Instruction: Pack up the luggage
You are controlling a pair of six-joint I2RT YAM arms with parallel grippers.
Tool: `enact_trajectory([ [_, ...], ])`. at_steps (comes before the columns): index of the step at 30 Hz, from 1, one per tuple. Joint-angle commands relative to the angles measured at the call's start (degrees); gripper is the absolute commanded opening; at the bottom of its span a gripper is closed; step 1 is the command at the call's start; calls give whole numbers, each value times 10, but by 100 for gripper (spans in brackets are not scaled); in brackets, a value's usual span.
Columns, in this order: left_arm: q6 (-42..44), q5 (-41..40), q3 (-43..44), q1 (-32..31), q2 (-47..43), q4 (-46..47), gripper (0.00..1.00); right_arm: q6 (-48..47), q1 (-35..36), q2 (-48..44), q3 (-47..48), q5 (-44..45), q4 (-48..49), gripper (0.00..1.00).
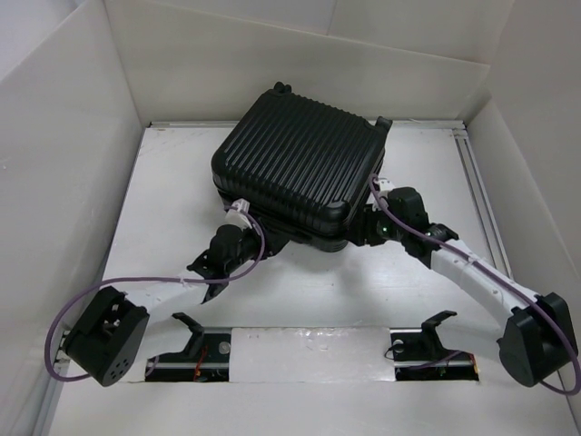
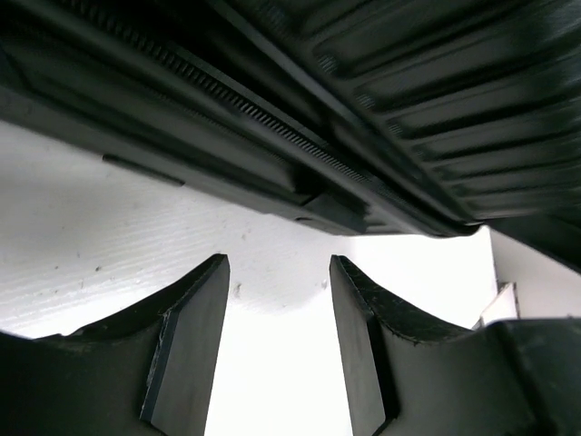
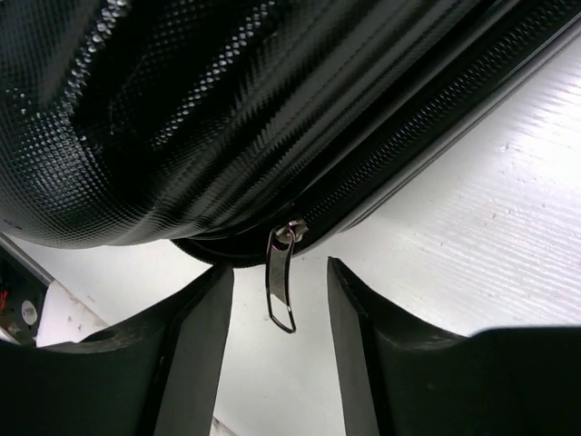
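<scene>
Luggage lies flat on the white table, ribbed lid down on its base, so the contents appear to be packed already and closing the zip looks like what is left. At the luggage's near edge, the right gripper is spread, with the metal zipper pull dangling between its fingers, unpinched. The left gripper is also spread and empty, just below the luggage's zipper track. No brand, label or writing can be read.
</scene>
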Motion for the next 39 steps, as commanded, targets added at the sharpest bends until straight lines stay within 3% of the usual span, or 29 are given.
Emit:
enact_trajectory([
  [1,11,20,15,2,22,31,45,-7,6,2,6,-14,44,50],
  [6,11,31,33,2,64,58,45,-7,6,29,11,-19,63,29],
  [7,11,31,38,2,83,63,45,-7,6,36,11,-19,63,18],
  [12,-1,60,44,2,126,122,45,-2,18,37,-8,-12,68,0],
  [19,-23,58,6,2,109,197,46,10,36,-32,-45,7,48,0],
  [23,-23,22,-26,2,74,197,61,15,41,-59,-53,1,43,0],
  [27,-24,16,5,2,92,169,63,27,70,-79,-53,-7,31,0],
  [30,-24,32,33,2,152,185,57,39,98,-103,-53,-12,31,0],
  [34,-55,38,44,2,208,253,31,51,132,-133,-53,-49,44,0],
  [35,-60,33,44,2,219,273,20,57,145,-138,-53,-67,57,0],
  [39,-60,11,50,-28,225,280,2,77,180,-129,-47,-81,103,0],
])
